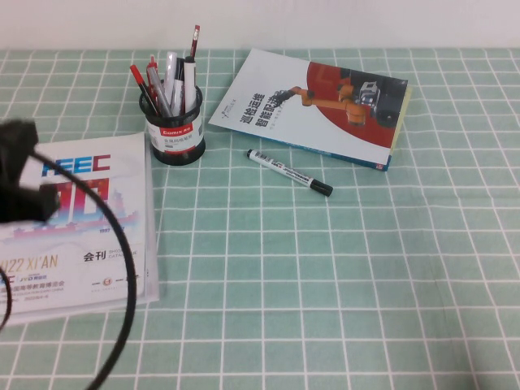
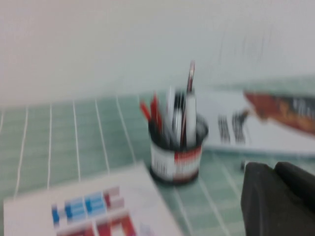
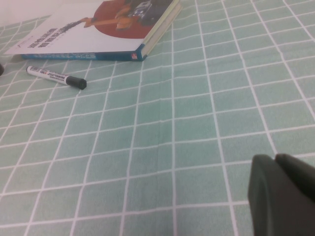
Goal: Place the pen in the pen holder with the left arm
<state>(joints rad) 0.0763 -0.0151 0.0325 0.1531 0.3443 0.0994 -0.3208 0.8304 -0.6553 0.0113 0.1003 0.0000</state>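
Pen: slim, red, upright in the pen holder, tallest among several pens there. Holder stands on the green checked tablecloth, touching a magazine's far corner. White marker lies just in front of the book. Left gripper: raised near the magazine; fingers closed, empty. Right gripper: low over bare cloth; fingers closed, empty.

High view looks down; both low wrist views share its book.
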